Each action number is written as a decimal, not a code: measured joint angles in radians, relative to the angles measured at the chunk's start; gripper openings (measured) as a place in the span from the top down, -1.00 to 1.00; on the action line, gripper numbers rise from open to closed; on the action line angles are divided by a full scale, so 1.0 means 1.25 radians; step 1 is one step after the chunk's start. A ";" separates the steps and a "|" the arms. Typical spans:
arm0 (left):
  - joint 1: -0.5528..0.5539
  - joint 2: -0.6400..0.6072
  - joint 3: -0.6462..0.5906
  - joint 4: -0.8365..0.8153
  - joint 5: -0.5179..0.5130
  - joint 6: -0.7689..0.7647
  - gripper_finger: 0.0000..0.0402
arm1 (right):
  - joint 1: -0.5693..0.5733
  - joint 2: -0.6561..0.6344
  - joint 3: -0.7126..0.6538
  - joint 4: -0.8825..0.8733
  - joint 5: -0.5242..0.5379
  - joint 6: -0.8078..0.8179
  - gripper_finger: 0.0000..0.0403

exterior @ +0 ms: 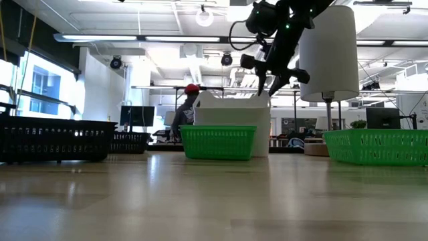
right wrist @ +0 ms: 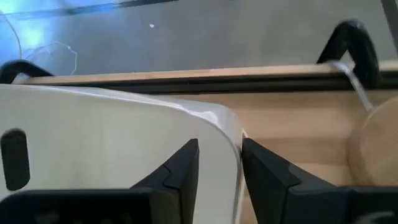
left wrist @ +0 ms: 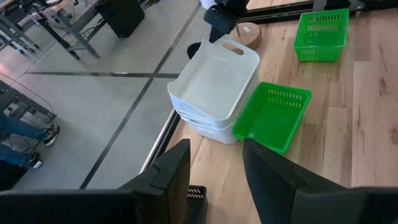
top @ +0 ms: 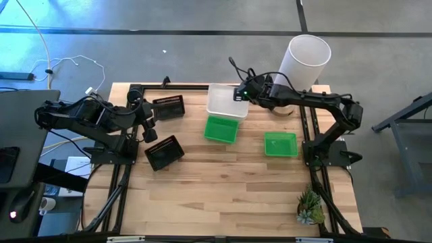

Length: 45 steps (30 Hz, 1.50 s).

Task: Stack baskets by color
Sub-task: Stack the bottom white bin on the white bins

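Note:
A stack of white baskets [top: 226, 101] stands at the table's far middle. A green basket [top: 221, 129] sits against its near side, and another green basket [top: 280, 144] lies to the right. Two black baskets [top: 169, 106] [top: 164, 152] rest at the left. My right gripper [right wrist: 219, 149] is open at the top white basket's far right corner, slanting down, one finger inside the wall and one outside. My left gripper [left wrist: 217, 168] hangs open over the left side between the black baskets, with nothing between its fingers.
A tall white cylinder [top: 307, 59] on a round wooden foot [top: 283, 108] stands behind my right arm. A small potted plant [top: 310, 208] sits at the near right corner. Black frame rails run along the table's sides. A person [exterior: 187, 110] shows far off in the room.

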 joint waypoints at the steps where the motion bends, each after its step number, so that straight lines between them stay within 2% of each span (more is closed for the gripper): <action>1: 0.000 0.000 0.000 0.000 0.000 0.000 0.34 | 0.003 -0.002 0.000 0.006 0.002 -0.021 0.46; 17: 0.000 0.000 0.000 -0.001 -0.021 -0.009 0.34 | 0.038 -0.059 0.000 0.003 0.050 -0.245 0.46; 21: 0.000 0.003 0.000 -0.001 -0.021 -0.026 0.34 | 0.042 -0.066 0.000 0.070 0.051 -0.385 0.46; 30: 0.000 0.020 0.001 -0.003 -0.021 -0.048 0.34 | 0.039 -0.067 0.000 0.314 -0.081 -0.772 0.46; 35: 0.000 0.036 0.001 -0.004 -0.021 -0.048 0.34 | 0.030 -0.067 0.000 0.402 -0.094 -0.986 0.46; 40: 0.000 0.051 0.000 -0.004 -0.021 -0.051 0.34 | 0.005 -0.067 0.000 0.468 -0.094 -1.099 0.45; 45: 0.000 0.064 0.000 -0.004 -0.020 -0.051 0.34 | -0.026 -0.067 0.000 0.474 -0.116 -1.143 0.41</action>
